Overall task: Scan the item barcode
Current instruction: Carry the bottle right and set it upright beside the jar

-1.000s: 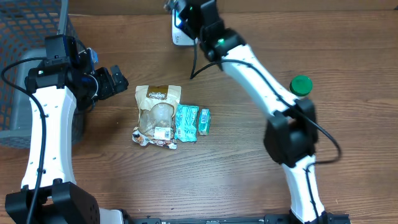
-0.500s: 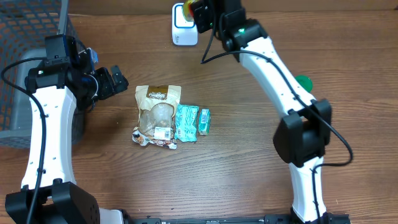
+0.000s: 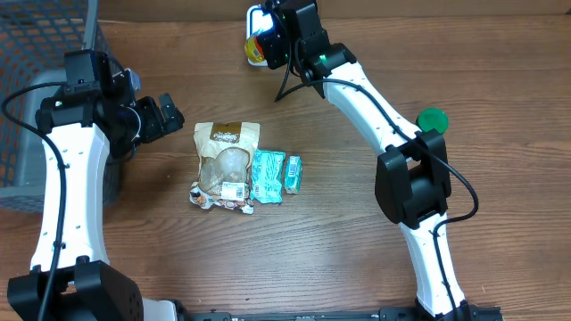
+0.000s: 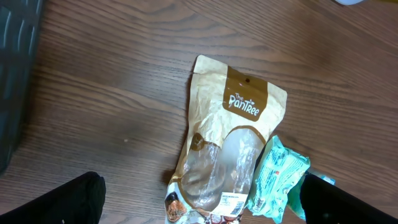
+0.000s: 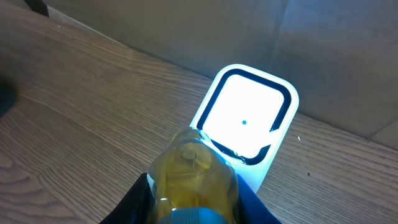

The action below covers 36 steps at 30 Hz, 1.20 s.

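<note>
Yellow bottle (image 5: 193,177), perhaps against scanner (image 5: 246,115) edge.

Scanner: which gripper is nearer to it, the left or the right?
Right. The right gripper holds a yellow bottle just in front of the scanner; the left gripper hangs far away, beside the pouch.

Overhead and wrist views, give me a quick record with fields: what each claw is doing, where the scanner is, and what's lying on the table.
Right claw: shut on bottle, yellow, held in front of the scanner
Scanner: white, window lit, at the far edge of the table
Left claw: open, empty, left of the pouch
Pouch: brown, lying flat, mid-table
Packet: teal, against the pouch's right side
Box: small, teal, right of the packet
Lid: green, apart at the right
Basket: plastic, far left
</note>
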Tool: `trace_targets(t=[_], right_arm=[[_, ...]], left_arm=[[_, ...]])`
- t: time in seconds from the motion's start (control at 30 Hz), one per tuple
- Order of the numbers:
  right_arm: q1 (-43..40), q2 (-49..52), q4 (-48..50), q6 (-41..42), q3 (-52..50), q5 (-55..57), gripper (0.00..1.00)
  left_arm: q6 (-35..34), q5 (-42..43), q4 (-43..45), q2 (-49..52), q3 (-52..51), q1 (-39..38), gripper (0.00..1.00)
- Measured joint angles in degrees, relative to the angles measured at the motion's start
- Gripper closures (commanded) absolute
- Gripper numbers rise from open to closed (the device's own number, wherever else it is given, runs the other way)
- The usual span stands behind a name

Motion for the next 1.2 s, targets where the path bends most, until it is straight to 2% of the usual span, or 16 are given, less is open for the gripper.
trace_targets(t=[0.13,0.27,0.57,0.63,0.93,1.0,1.2], right_arm=[[-0.04,-0.48,-1.66,0.0,0.0,0.09,0.96],[-0.98,-2.71,-9.31,0.48,-0.02,1.99,0.96],[-9.33,-11.47,-38.97,3.76,0.11,4.52,0.96],[-11.43,-11.56,-42.32,4.04,-0.22,4.68,0.96],[-19.96,-11.56,-43.71,4.52,-6.64,5.16,0.96],[-21.03,-11.56,-43.19,4.55,-7.72,5.29,0.92],[-22.16,-11.58,-43.12,4.68,-8.35,5.4,0.92]], left_arm=[[0.0,0.02,0.02,0.0,0.0,0.0,0.01],[0.0,0.0,0.0,0.0,0.0,0.0,0.01],[0.0,0.02,-0.02,0.0,0.02,0.0,0.01],[0.0,0.0,0.02,0.0,0.02,0.0,0.0],[0.0,0.02,0.02,0.0,0.02,0.0,0.0],[0.0,0.0,0.02,0.0,0.02,0.0,0.0],[0.0,0.02,0.0,0.0,0.02,0.0,0.0]])
